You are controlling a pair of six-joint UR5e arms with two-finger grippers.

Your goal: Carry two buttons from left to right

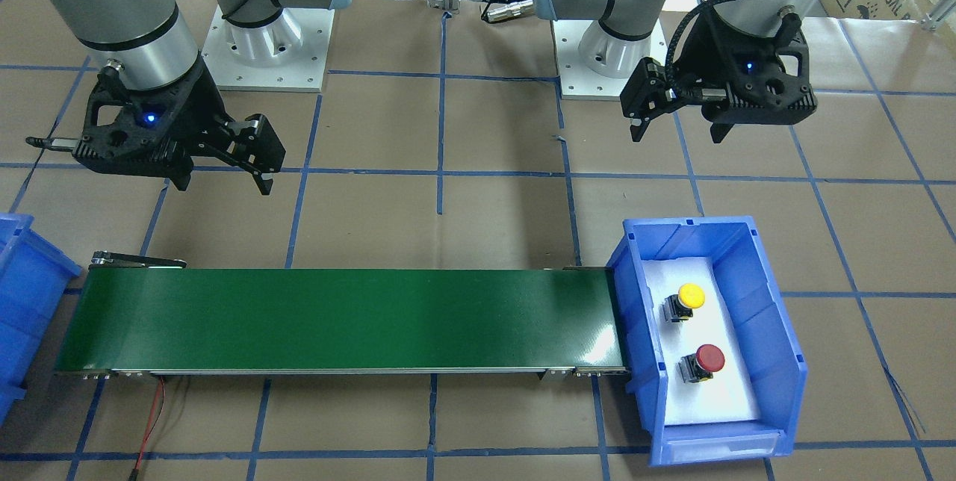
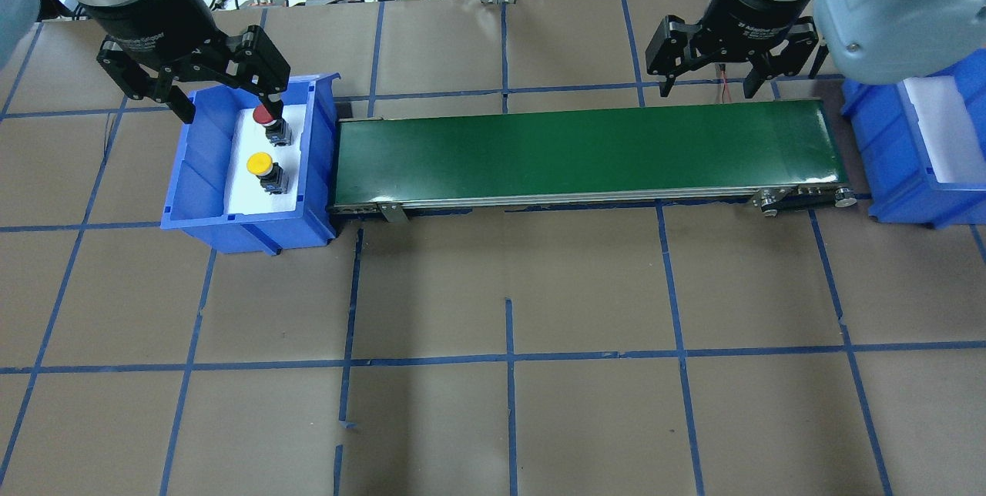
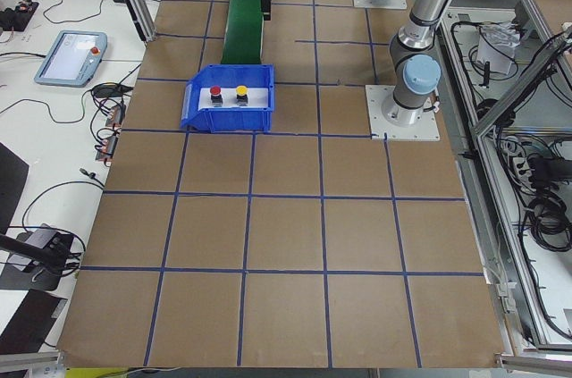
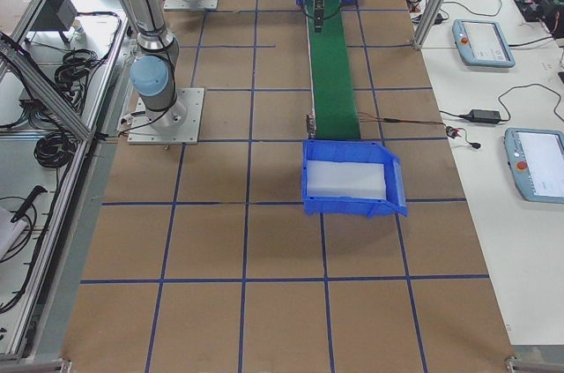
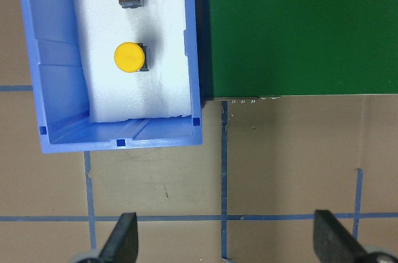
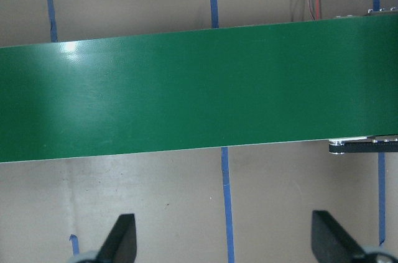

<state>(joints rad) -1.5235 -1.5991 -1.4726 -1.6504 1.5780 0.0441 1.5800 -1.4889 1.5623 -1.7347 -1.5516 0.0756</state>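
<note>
Front-facing view: the left pincer [image 1: 678,130] hangs at upper right over the brown table [image 1: 493,137], jaws spread, nothing pinched. The right pincer [image 1: 224,184] hangs at upper left, likewise spread. A blue bin [image 1: 754,302] stands at lower right, against the right end of the green belt [image 1: 336,317]. On its white liner [image 1: 717,399] sit the yellow button [image 1: 691,296] and, lower in the frame, the red button [image 1: 709,358], apart from each other. A second blue bin [image 1: 22,302] shows at the left edge, just beside the belt's other end.

Overhead view: the bin with both buttons lies at upper left. One finger of the left pincer overlaps the red cap in this picture. The right pincer is at upper right, above the belt's far edge, jaws apart.

Left side view: the bin sits upper centre, red button left of yellow. The pincers are too small to judge.

Right side view: the second bin sits mid-frame at the belt's near end, its white liner showing.

Left wrist view: the bin is at upper left, the red button at the top edge and the yellow below it. Both fingertips stand wide apart at the bottom edge, well clear of the bin.

Right wrist view: the belt crosses the frame, with the fingertips wide apart along the bottom edge.
</note>
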